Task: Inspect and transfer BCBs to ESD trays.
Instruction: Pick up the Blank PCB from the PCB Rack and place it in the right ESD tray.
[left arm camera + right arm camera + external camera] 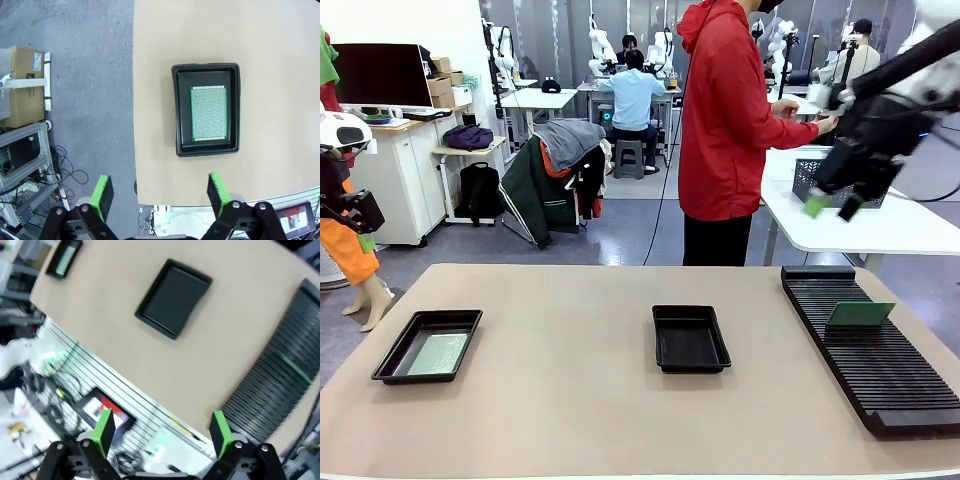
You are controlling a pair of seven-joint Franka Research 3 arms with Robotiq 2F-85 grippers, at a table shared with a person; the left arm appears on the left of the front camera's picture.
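Left ESD tray (392,352): one BCB (437,353) is lying flat inside.
Centre ESD tray (690,340): sitting empty.
Slotted rack (880,385): second BCB (860,313) is standing upright, seemingly awaiting transfer.
Left gripper (162,192), right gripper (832,205): both hanging spread, grasping nothing.

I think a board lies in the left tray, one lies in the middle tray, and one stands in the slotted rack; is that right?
Not quite: the middle tray is empty, as the front view shows. The left tray does hold a board, and a standing board sits in the slotted rack.
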